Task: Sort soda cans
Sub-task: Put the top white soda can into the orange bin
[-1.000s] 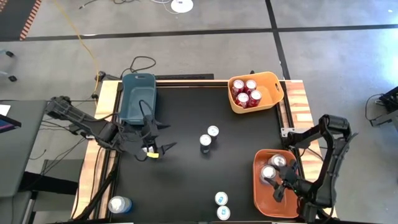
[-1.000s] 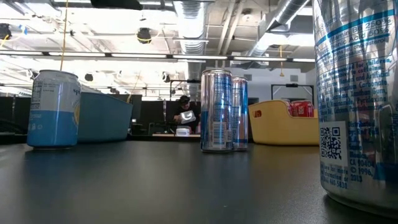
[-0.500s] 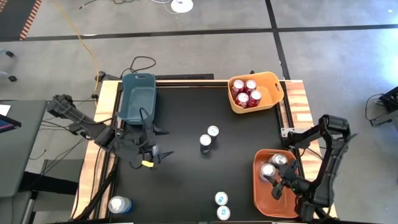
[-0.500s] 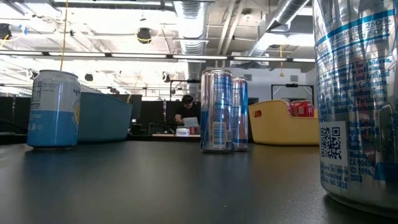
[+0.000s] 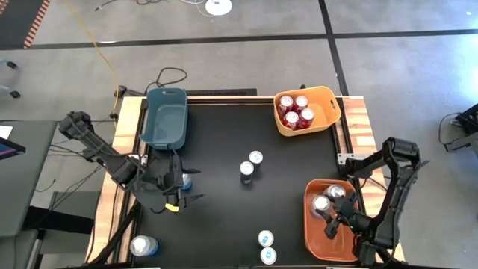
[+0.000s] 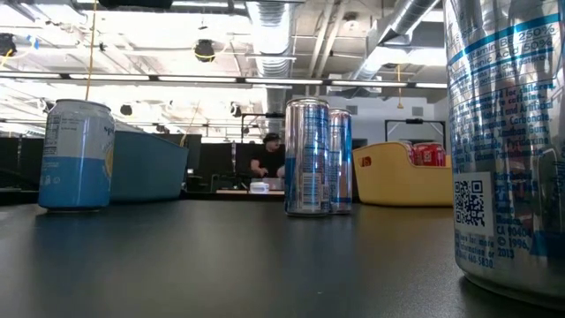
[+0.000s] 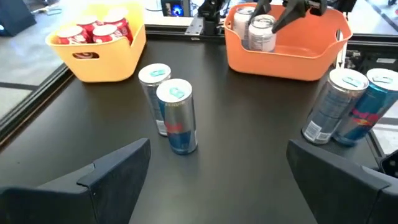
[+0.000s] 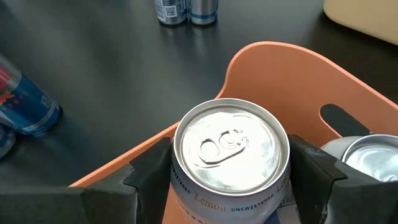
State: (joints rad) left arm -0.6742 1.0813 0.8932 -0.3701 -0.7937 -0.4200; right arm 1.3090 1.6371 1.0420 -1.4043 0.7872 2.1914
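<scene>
**Right claw on a silver can in the orange bin, left claw wide apart over the worktop**

From above I see the whole black matte worktop (image 5: 224,217). The left claw (image 5: 181,199) is on the left side, just near of the blue bin (image 5: 166,116), and its fingers stand spread with nothing between them. Its wrist camera gives me what the top view cannot: the two cans (image 7: 176,115) in the middle are slim, glossy cylinders, silver and blue with pale tabs, almost touching.

The right claw (image 8: 231,163) is at the near right, inside the smooth orange plastic bin (image 8: 292,74). Only its wrist camera shows the grip clearly: both dark pads press the sides of a silver can (image 8: 231,146) with a brushed metal top and pull tab. A second silver can (image 8: 370,155) stands beside it.

The yellow bin (image 5: 326,113) at the far right holds four red cans (image 5: 296,110). The low camera shows a wider pale-blue can (image 6: 77,155) that stands at the left in front of the blue bin.
</scene>
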